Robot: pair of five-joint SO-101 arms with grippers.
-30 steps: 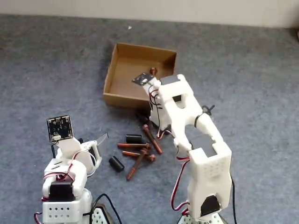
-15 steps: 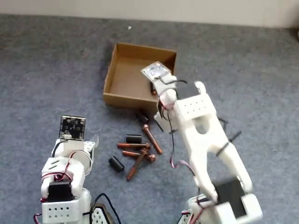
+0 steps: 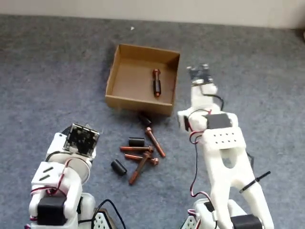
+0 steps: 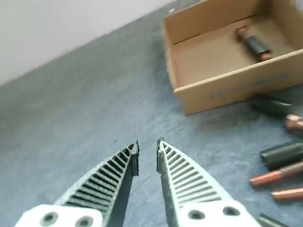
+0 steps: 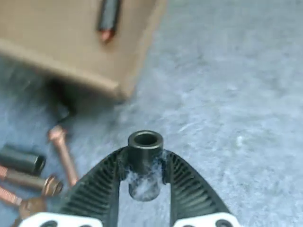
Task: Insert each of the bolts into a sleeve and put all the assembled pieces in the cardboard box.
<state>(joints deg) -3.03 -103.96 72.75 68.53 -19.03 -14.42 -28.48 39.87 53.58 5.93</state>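
Note:
The cardboard box (image 3: 117,80) sits at the back with one bolt in a sleeve (image 3: 156,83) lying inside it. In front of it, loose on the carpet, are several copper bolts (image 3: 155,141) and black sleeves (image 3: 137,141). My right gripper (image 5: 145,158) hangs to the right of the box's front corner, shut on a black sleeve (image 5: 145,144) that stands upright between the fingers. My left gripper (image 4: 148,149) is high over bare carpet, left of the pile, slightly open and holding nothing. It faces the box (image 4: 227,75) and the assembled piece (image 4: 253,42).
A sleeve (image 3: 144,118) lies right against the box's front wall. Another sleeve (image 3: 118,167) lies at the near left of the pile. Grey carpet spreads to the left and right of the box. A pale wall runs along the far edge.
The right arm has pulled back from over the box to its right, leaving the assembled piece lying inside. The left arm's wrist has turned and tilted up, away from the pile.

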